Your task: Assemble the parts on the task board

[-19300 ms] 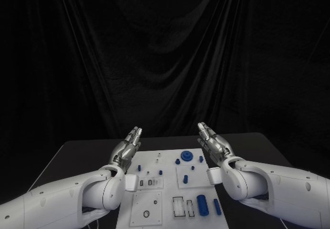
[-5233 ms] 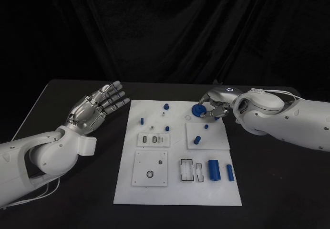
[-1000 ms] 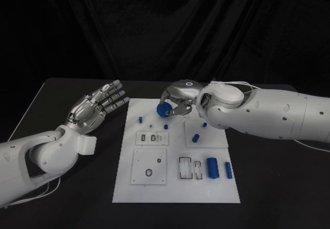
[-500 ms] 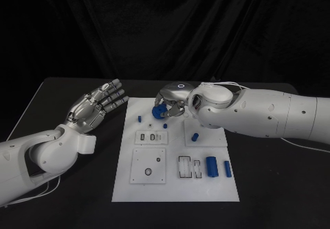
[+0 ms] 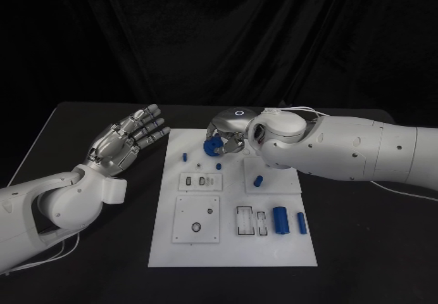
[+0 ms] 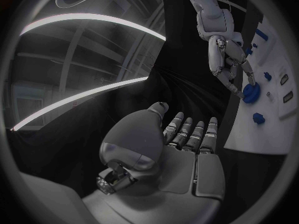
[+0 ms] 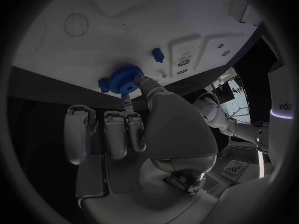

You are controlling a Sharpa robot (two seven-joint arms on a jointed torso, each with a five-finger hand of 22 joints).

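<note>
My right hand (image 5: 230, 134) pinches a blue gear (image 5: 212, 146) between thumb and fingers over the far side of the white task board (image 5: 233, 250), just left of its middle. The right wrist view shows the gear (image 7: 123, 79) at the fingertips, close to the board (image 7: 124, 25) near a small blue peg (image 7: 158, 55); whether it touches the board I cannot tell. My left hand (image 5: 128, 139) hovers left of the board, palm sideways, fingers spread, holding nothing. The left wrist view shows the left hand (image 6: 181, 149), the right hand (image 6: 227, 59) and the gear (image 6: 251, 92).
Small blue pegs (image 5: 183, 156) (image 5: 219, 166) stand in the board just below the gear. A blue piece (image 5: 257, 182) sits on the right plate. Two blue cylinders (image 5: 281, 220) (image 5: 301, 223) lie near the front right, beside slotted recesses (image 5: 248, 221). Black table (image 5: 365, 253) surrounds the board.
Over the last seconds my right hand carried the gear from the right of the board's far side to just left of its middle. In the last half second it barely moved. The left hand moved left and slightly down, then stayed put.
</note>
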